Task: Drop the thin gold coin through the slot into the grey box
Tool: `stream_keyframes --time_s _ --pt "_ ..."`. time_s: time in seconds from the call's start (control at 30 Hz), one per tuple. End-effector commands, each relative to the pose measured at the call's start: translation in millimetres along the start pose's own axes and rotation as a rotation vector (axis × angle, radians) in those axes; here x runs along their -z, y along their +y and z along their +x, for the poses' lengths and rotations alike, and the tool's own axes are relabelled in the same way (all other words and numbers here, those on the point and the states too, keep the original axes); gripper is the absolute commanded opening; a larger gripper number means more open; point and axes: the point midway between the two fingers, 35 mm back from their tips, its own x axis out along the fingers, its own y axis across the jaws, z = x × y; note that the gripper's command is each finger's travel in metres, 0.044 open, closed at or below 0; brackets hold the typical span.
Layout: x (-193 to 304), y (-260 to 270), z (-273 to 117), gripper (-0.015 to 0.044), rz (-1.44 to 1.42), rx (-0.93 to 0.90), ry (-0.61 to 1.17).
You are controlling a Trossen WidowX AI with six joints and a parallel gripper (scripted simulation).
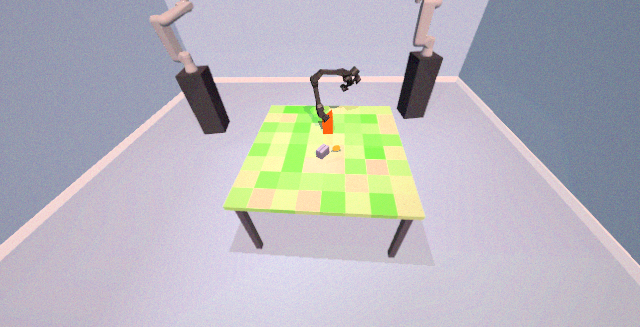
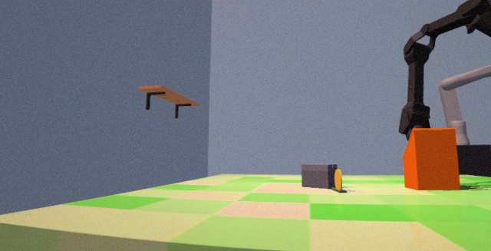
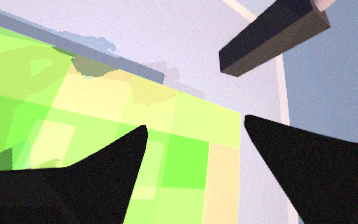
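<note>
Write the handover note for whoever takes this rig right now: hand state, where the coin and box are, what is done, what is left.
Hand: open, holding nothing, raised high near the table's far edge, away from the job's things.
Coin: upright on its edge in the holder, mid-table, right beside the grey box.
Orange block: stands at the arm's base, behind them.
Done: nothing yet; coin untouched.
Left: bring the hand down over the coin, grip it, lift, line it up with the slot, release.
</note>
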Motion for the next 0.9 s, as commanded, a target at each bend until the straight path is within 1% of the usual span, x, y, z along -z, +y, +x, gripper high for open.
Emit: stream_keyframes --time_s 0.0,0.07,0.27,0.3,0.4,0.63,0.83,0.87 --pt "2.5 -0.8 -1.5 0.0374 0.022 0.004 0.005" --pt "22.8 -6.7 -13.9 0.0321 0.195 0.04 0.044" --pt "117.5 -13.3 -72.5 0.0164 0.998 0.234 0.17" --pt "130.7 -11.5 -80.7 0.0161 1.112 0.265 0.181" --pt "162.6 -1.8 -100.3 0.0161 1.314 0.315 0.17" --pt "219.8 21.5 -135.0 0.0161 1.846 0.476 0.199" --pt "293.5 77.2 -178.4 0.0161 2.598 0.749 0.172" --pt "301.0 85.1 -182.8 0.0161 2.683 0.785 0.165"
